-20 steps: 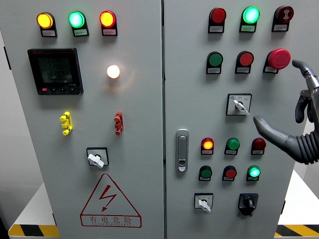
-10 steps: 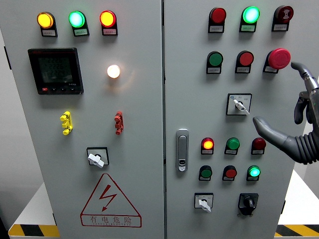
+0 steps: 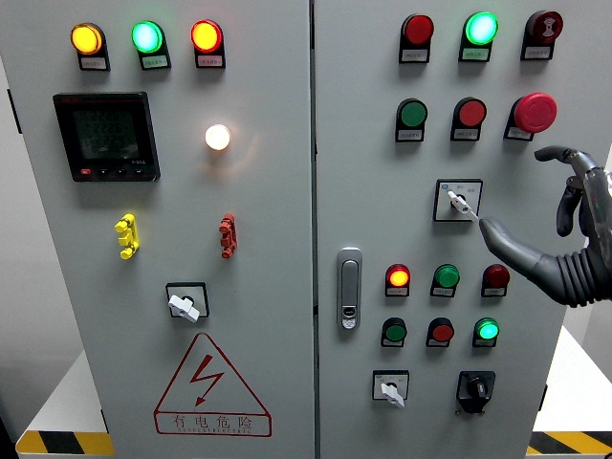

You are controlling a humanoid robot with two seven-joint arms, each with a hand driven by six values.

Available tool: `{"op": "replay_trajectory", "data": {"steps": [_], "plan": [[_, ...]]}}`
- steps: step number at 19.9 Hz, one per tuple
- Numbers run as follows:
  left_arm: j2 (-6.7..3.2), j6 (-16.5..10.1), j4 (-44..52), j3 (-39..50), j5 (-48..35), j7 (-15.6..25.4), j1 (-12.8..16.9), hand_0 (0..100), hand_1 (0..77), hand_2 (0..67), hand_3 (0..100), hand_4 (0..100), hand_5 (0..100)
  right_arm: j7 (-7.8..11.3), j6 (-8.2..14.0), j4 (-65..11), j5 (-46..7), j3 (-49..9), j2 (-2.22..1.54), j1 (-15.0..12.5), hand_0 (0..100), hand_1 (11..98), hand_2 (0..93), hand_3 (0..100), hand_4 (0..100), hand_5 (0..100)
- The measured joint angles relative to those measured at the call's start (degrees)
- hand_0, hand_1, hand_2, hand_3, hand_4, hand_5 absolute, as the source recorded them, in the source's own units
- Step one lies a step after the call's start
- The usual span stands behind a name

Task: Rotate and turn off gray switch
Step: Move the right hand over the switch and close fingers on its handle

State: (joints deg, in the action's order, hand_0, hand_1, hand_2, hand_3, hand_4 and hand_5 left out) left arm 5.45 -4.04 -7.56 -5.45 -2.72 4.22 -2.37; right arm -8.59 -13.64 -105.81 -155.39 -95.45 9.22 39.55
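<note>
Right hand (image 3: 559, 229), fingers spread and holding nothing, thumb tip just beside the gray switch (image 3: 460, 202); knob not yet gripped; the turning remains undone.

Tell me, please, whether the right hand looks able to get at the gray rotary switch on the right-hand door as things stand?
Probably yes. The right hand is open, its thumb tip close beside the gray switch, and nothing stands between them on the door. It is not yet gripping the knob.
</note>
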Motion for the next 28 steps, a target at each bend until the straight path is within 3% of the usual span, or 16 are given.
{"op": "replay_trajectory", "data": {"steps": [3, 7, 14, 21, 28], "plan": [[0.0, 0.0, 0.0, 0.02, 0.0, 0.0, 0.0, 89, 0.0, 13.3, 19, 8, 11, -1.4, 0.68, 1.2, -0.01, 0.61, -0.08, 0.32, 0, 32.3, 57.1, 94, 100, 100], [0.0, 0.0, 0.0, 0.04, 0.02, 0.0, 0.0, 89, 0.0, 13.3, 19, 8, 11, -1.75, 1.41, 2.44, -0.22, 0.8, -0.17, 0.36, 0, 31.8, 61.0, 94, 100, 100], [0.0, 0.0, 0.0, 0.0, 0.07, 0.0, 0.0, 89, 0.0, 13.3, 19, 8, 11, -1.81, 4.55, 7.11, -0.27, 2.22, -0.26, 2.06, 0, 31.6, 62.7, 94, 100, 100], [0.0, 0.0, 0.0, 0.01, 0.0, 0.0, 0.0, 89, 0.0, 13.3, 19, 8, 11, -3.32, 6.57, 10.63, -0.19, 4.66, -0.26, 3.43, 0, 31.4, 63.6, 93, 100, 100], [0.0, 0.0, 0.0, 0.01, 0.0, 0.0, 0.0, 89, 0.0, 13.3, 19, 8, 11, -4.23, 6.89, 12.89, -0.09, 5.92, -0.26, 4.8, 0, 31.6, 63.8, 93, 100, 100]]}}
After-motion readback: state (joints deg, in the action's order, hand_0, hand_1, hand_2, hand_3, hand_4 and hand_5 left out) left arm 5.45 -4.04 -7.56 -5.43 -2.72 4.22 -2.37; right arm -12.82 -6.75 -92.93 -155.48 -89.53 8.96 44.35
